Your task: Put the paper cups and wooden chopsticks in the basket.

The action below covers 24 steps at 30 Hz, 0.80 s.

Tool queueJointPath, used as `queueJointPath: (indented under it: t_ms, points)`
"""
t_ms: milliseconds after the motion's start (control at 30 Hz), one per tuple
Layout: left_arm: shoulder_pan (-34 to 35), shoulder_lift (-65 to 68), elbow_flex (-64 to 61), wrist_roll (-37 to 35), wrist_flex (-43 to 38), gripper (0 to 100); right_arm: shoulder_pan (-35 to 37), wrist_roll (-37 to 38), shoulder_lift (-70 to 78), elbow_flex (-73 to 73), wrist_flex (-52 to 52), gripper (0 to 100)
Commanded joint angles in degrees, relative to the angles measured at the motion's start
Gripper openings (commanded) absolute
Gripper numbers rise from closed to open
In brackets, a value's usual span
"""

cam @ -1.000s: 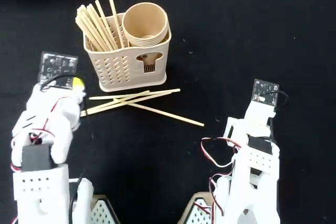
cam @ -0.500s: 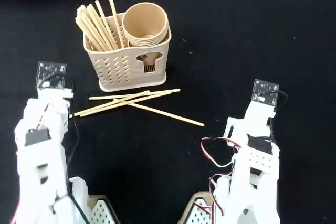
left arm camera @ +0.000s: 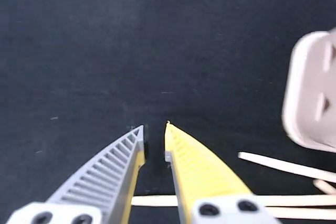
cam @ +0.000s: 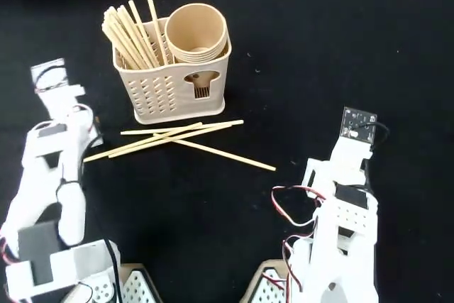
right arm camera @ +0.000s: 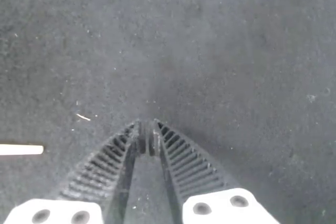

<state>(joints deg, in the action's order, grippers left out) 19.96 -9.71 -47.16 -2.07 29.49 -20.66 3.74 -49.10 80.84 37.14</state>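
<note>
Left wrist view: chopsticks cross under left gripper.

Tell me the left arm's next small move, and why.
Probably lower the left hand onto the loose chopsticks and close on one. Several lie on the table in front of the basket. In the left wrist view some pass under its fingers, which stand slightly apart and hold nothing.
</note>
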Motion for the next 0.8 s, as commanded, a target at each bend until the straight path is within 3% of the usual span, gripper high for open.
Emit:
queueJointPath:
  t_ms: [0, 300, 567, 767]
  points:
    - [-3.91, 1.41, 4.18, -0.7, -0.88, 9, 0.88, 0.7, -1.19, -0.13, -1.23, 4.3]
    - [-6.9, 5.63, 8.75, -0.88, -1.23, 9, 0.88, 0.7, -1.19, -0.13, -1.32, 4.3]
    - [-7.16, 10.99, 10.95, -13.63, -0.97, 9, 0.88, 0.7, -1.19, -0.13, -1.32, 4.3]
    - [-7.25, 11.16, 10.86, -15.03, -0.79, 9, 0.88, 0.7, -1.19, -0.13, -1.32, 4.3]
